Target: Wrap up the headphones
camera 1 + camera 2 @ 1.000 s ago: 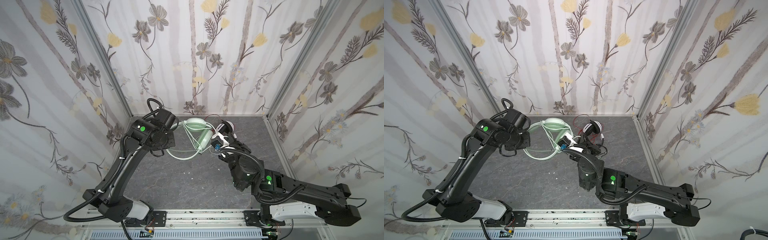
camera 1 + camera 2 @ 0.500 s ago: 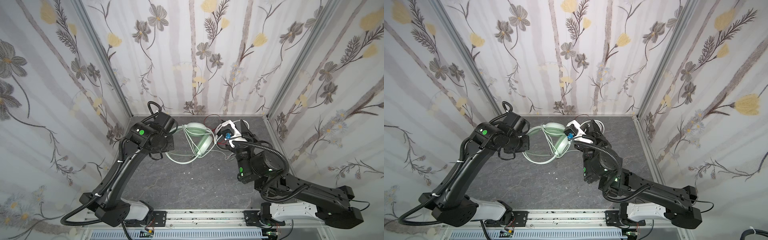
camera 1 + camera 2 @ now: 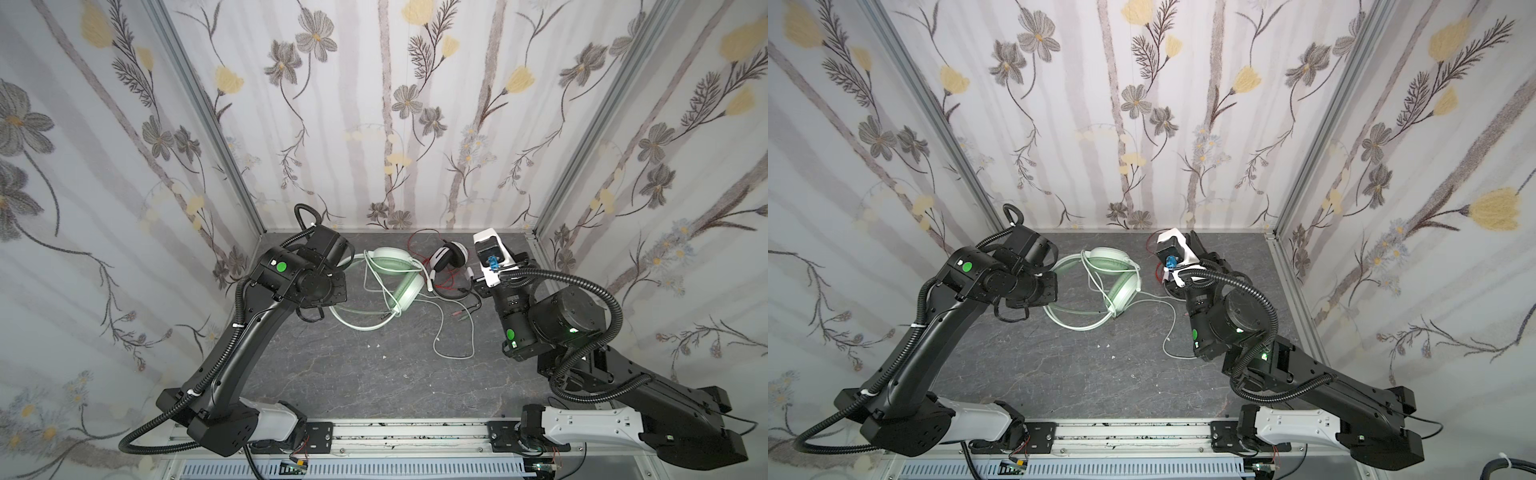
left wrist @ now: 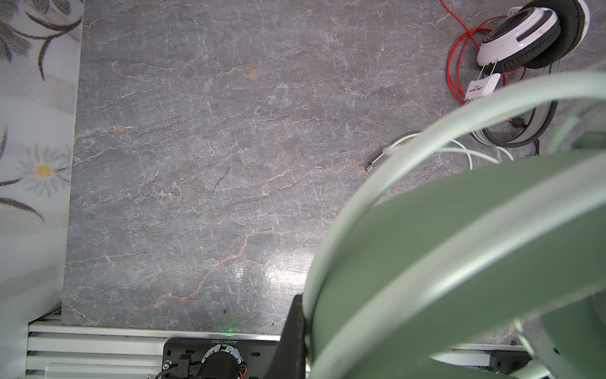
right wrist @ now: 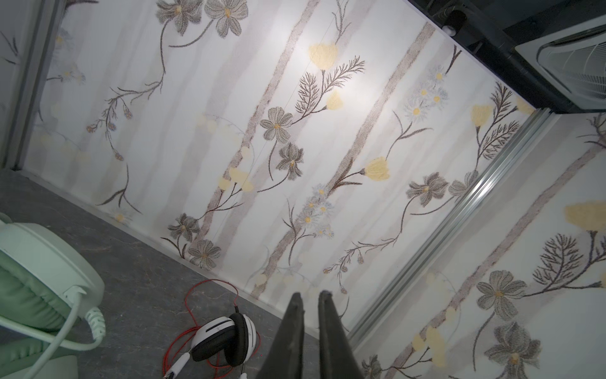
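Note:
The mint-green headphones [image 3: 405,291] [image 3: 1121,293] hang above the back middle of the table, the headband [image 4: 459,229] looping toward the left arm. My left gripper [image 3: 337,286] is shut on that headband; only one finger [image 4: 293,331] shows, pressed against it. The pale cord [image 3: 453,353] [image 3: 1169,328] trails loose across the table. The white-and-black headphones [image 3: 446,255] [image 4: 524,39] [image 5: 226,341] with their red cord [image 3: 419,241] lie at the back right. My right gripper [image 5: 311,295] [image 3: 1196,245] hangs beside them, tilted up toward the back wall, open by a narrow gap with nothing in it.
Flowered walls close in the back and both sides, with a metal corner post [image 5: 459,223] near the right gripper. Pink and green plugs [image 3: 459,313] on thin leads lie right of the mint earcup. An aluminium rail [image 3: 395,432] runs along the table's front edge.
My right gripper has moved right and back, away from the mint-green headphones, and the pale cord now lies loose on the table. The left gripper keeps its hold on the headband.

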Available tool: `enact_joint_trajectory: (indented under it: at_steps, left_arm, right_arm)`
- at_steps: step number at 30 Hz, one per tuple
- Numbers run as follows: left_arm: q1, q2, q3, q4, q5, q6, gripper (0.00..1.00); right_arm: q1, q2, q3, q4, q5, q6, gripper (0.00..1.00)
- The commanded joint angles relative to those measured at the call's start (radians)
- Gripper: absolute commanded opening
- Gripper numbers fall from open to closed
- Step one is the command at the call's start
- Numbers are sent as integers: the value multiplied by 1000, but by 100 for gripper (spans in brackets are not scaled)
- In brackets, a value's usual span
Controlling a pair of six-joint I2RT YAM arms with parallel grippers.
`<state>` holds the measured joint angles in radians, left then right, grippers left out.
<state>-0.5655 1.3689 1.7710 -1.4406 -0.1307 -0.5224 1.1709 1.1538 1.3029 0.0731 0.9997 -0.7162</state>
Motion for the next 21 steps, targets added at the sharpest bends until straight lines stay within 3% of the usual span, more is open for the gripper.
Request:
enact_joint_trajectory:
  at_steps: [1, 5, 9, 12, 16, 21]
  left_arm:
    - [0, 4, 27, 26, -2, -1, 0]
    - [0, 14, 77, 14, -8, 3, 0]
    - [1, 27, 150, 8, 27, 12, 0]
    - [0, 40, 214, 1, 64, 11, 0]
    - [1, 56, 296, -16, 115, 1, 0]
    - [1, 58, 354, -18, 166, -4, 0]
  right_arm:
    - [-141, -29, -17, -388, -331, 531, 24]
    - [-330, -75, -170, -474, -630, 802, 39]
    - [-464, -91, -328, -439, -858, 917, 45]
    - [-498, -77, -426, -365, -1003, 916, 55]
    - [-505, -46, -527, -233, -1083, 872, 73]
    - [-566, 71, -526, -183, -1158, 852, 81]
